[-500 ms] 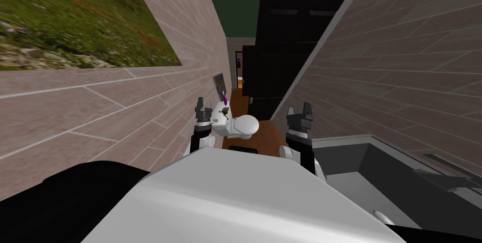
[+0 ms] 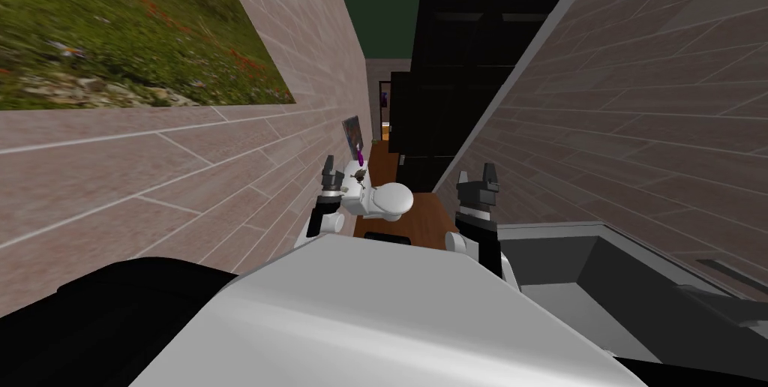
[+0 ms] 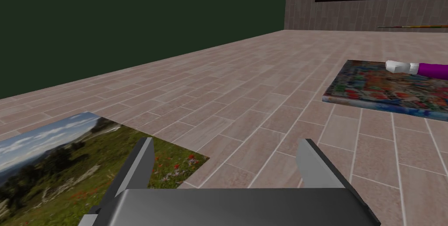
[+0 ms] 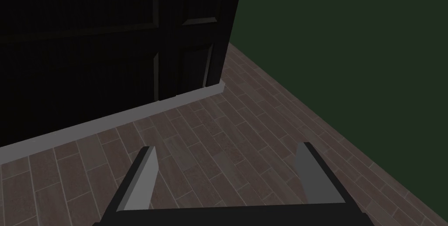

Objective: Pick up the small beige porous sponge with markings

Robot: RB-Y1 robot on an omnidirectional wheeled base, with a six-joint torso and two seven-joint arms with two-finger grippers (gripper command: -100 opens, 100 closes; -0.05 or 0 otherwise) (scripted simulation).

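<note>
Tiled bathroom: white toilet [image 2: 386,200], grey bathtub [image 2: 547,259]

Wht/dk arms [image 2: 335,222], lt-gry blade jaws

The left arm [image 2: 318,219] reaches forward from the shoulder; the left claw [image 2: 330,163] is raised and points ahead, its two fingers [image 3: 140,166] standing wide apart. The right arm [image 2: 476,229] is held forward the same way, well apart from the left; the right claw [image 2: 477,172] stands upright, fingers [image 4: 142,179] spread equally wide. Both claws sit at about the same height.
</note>
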